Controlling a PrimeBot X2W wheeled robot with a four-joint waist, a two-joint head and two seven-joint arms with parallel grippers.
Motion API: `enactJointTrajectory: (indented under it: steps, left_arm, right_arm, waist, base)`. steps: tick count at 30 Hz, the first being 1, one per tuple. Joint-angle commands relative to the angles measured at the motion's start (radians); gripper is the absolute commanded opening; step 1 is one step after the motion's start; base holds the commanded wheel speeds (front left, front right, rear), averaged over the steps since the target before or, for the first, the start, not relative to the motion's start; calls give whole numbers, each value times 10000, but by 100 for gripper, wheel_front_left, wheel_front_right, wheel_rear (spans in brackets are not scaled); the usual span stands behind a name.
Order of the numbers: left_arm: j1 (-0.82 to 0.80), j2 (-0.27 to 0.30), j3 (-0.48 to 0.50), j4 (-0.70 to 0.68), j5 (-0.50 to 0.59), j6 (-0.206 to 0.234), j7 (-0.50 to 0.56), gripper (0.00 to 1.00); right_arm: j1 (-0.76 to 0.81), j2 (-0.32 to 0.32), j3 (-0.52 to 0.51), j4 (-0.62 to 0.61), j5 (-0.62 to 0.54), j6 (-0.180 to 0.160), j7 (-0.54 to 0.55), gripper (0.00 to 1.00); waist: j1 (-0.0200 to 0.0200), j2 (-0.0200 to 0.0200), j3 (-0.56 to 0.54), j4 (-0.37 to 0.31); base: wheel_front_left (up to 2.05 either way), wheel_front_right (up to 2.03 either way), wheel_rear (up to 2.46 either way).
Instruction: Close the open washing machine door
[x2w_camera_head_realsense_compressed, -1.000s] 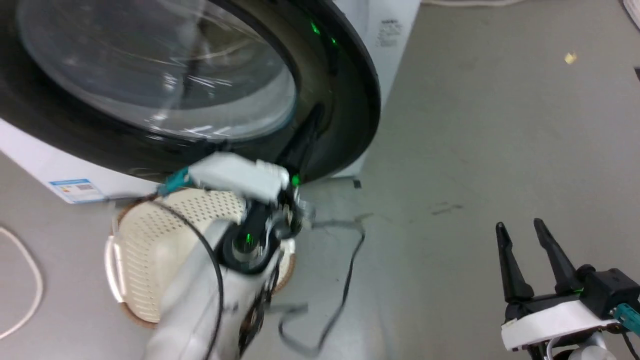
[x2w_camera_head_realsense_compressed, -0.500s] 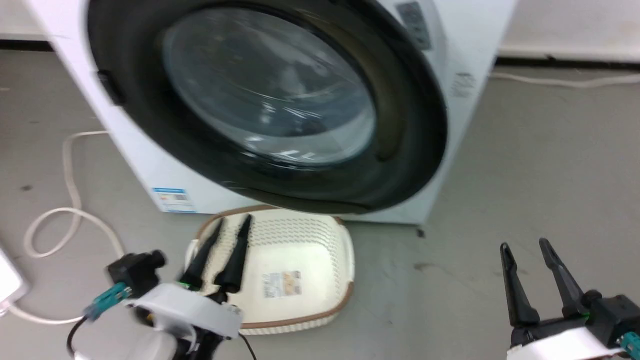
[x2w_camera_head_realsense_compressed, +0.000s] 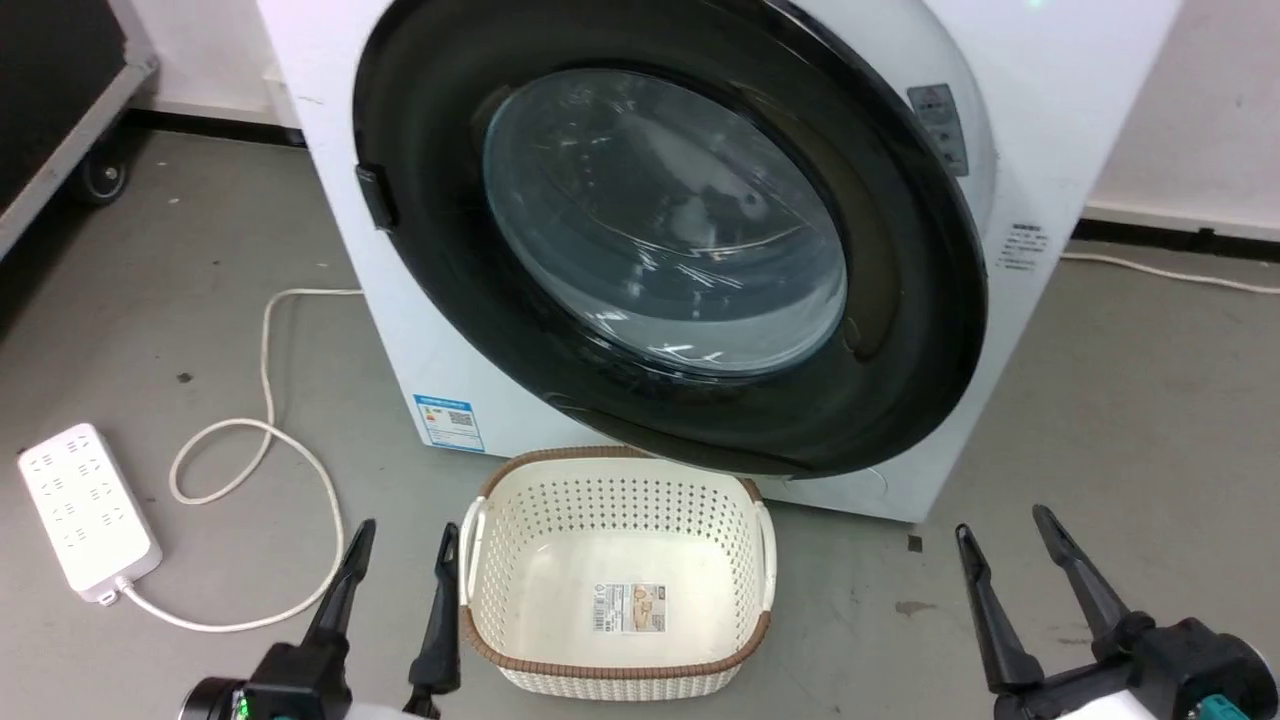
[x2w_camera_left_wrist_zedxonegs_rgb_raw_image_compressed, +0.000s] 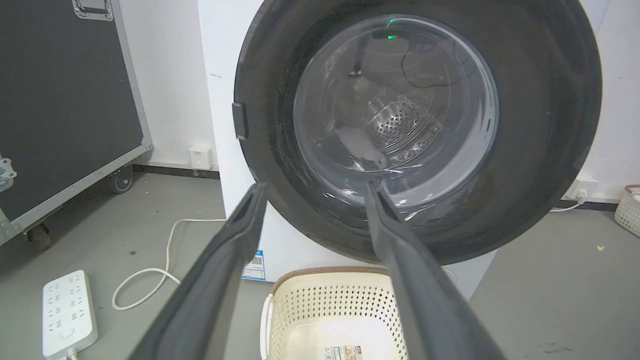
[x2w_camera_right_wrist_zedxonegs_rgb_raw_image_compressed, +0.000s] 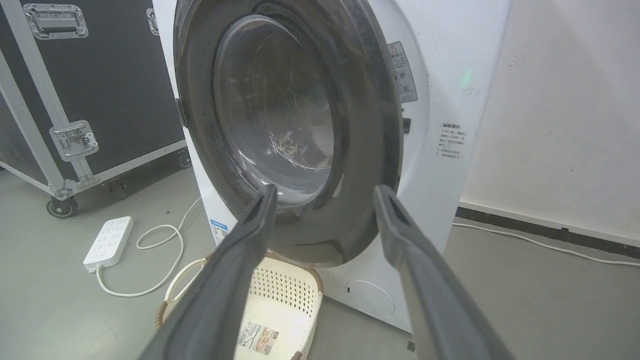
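Washing machine door (x2w_camera_head_realsense_compressed: 665, 225), round glossy black with a bulging clear window, stands partly open, its right edge swung out from the front of the white washing machine (x2w_camera_head_realsense_compressed: 1060, 120). It is ajar, not latched. The door is ahead of and above both hands, apart from them. In the left wrist view it sits straight beyond the left hand's fingertips, with the perforated steel drum (x2w_camera_left_wrist_zedxonegs_rgb_raw_image_compressed: 400, 117) visible through the glass. In the right wrist view it is ahead and a bit left of the right hand's fingers, seen at an angle. Left hand (x2w_camera_head_realsense_compressed: 408, 532): two dark fingers spread apart, nothing gripped, pointing at the machine, low over the floor (x2w_camera_head_realsense_compressed: 1150, 420). Right hand (x2w_camera_head_realsense_compressed: 1001, 522): fingers apart too, nothing gripped, well right of the left hand. Between the hands, just beside the left hand's inner finger, is a cream perforated basket (x2w_camera_head_realsense_compressed: 620, 500) with a brown rim, on the floor under the door's lower edge, with a label sticker (x2w_camera_head_realsense_compressed: 630, 607) on its bottom. Blue label (x2w_camera_head_realsense_compressed: 448, 422) on the machine front, ahead of the left hand. Round flap (x2w_camera_right_wrist_zedxonegs_rgb_raw_image_compressed: 370, 298) low on the front, ahead of the right hand. White power strip (x2w_camera_head_realsense_compressed: 88, 510) on the floor left of the left hand, with a white cable (x2w_camera_head_realsense_compressed: 265, 340) looping from it toward the machine. Black flight case (x2w_camera_left_wrist_zedxonegs_rgb_raw_image_compressed: 65, 90) on castors farther left. White wall (x2w_camera_right_wrist_zedxonegs_rgb_raw_image_compressed: 565, 100) behind the machine.
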Motion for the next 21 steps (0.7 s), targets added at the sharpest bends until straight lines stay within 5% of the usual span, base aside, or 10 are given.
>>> enactJointTrajectory:
  steps: [1,2,3,4,12,21]
  left_arm:
    - [126,-83,141,-75,186,28,-42,100]
    - [200,-337,376,-101,335,-96,-42,100]
    - [186,-366,385,-64,438,-178,-42,100]
    - [154,-399,389,-22,528,-253,-42,100]
    - [-358,-757,231,124,1039,-598,-43,100]
    - [-1254,-1027,-38,-10,1205,-568,-43,100]
  right_arm:
    - [203,-27,61,1,-28,8,-46,100]
    - [261,-97,247,142,-54,8,-46,100]
    - [262,-133,313,183,-42,8,-46,58]
    - [236,-175,369,200,-37,8,-46,0]
    - [-677,-909,1063,417,408,8,-31,0]
    - [-3486,-3130,1934,1110,2059,8,937,0]
  waist:
    - [2,0,-13,93]
    - [2,0,22,270]
    - [2,0,55,336]
    - [2,0,82,389]
    - [2,0,860,862]
    - [2,0,2489,1520]
  base:
    - [0,0,0]
    - [0,0,0]
    - [0,0,0]
    - [0,0,0]
    - [0,0,0]
    - [0,0,0]
